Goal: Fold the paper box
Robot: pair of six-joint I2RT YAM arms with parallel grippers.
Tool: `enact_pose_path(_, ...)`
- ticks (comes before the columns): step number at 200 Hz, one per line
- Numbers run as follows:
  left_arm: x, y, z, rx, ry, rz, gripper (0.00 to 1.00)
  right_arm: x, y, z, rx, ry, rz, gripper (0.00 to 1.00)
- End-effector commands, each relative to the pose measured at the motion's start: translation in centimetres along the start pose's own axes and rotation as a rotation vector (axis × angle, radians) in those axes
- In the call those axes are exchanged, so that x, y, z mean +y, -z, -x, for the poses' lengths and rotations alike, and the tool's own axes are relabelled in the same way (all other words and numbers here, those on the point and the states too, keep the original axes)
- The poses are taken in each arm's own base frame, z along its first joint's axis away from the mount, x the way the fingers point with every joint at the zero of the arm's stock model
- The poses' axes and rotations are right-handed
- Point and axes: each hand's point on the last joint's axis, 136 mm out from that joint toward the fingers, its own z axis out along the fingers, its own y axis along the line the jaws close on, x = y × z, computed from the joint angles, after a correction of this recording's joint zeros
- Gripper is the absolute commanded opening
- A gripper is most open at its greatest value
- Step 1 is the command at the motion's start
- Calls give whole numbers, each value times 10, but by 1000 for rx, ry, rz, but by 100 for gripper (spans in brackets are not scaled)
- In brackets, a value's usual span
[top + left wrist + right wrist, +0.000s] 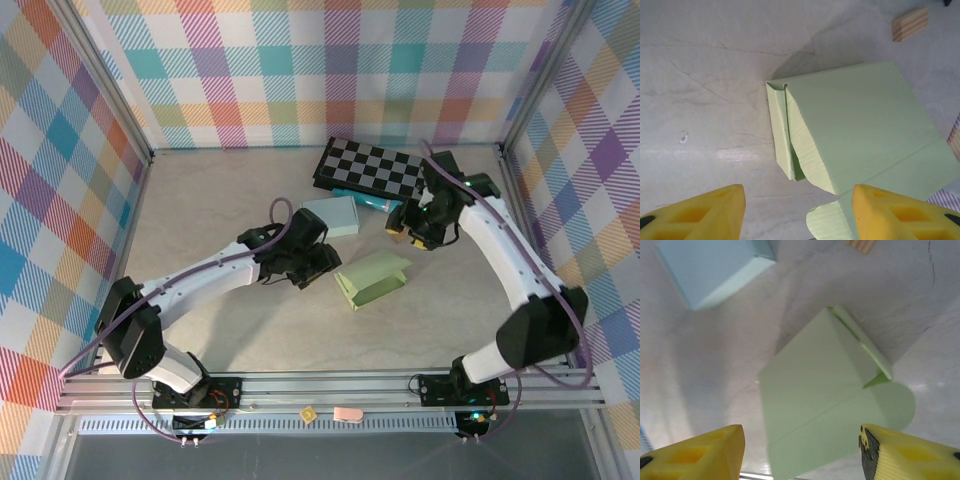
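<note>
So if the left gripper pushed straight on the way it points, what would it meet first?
Most likely the green paper box: it lies just ahead of the open left gripper, slightly to its right, though depth is hard to judge.

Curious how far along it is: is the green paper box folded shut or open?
Partly folded. The green box has taken shape, but one end gapes open and a rounded tab sticks out in the air.

thing: light green paper box (372, 277), plain thin card
state: only half folded tbh, one narrow side wall turned up, a rounded tuck flap (897, 402) sticking out loose
pose: lying low on the table, turned at an angle
spot: mid-table, slightly right of centre
</note>
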Motion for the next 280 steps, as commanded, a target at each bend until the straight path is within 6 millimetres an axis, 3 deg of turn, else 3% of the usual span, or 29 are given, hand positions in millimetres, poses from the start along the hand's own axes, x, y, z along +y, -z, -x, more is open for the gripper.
enact_pose_path(1,-8,-12,0,-16,126,-29,61,-18,-15,-6,62,130,-65,65)
enact_pose_path(33,-15,-31,-11,24,142,-33,62,-34,-23,-5,86,112,-75,67)
enact_pose_path(162,5,-83,-37,76,138,40,59,-64,-68,-39,207,64,-99,60)
enact_pose_path(237,17,-94,-33,52,124,68,49,-77,-80,-44,229,61,-139,57)
enact_pose_path(280,19,-90,-28,25,72,83,44,-83,-85,-47,241,71,-157,56)
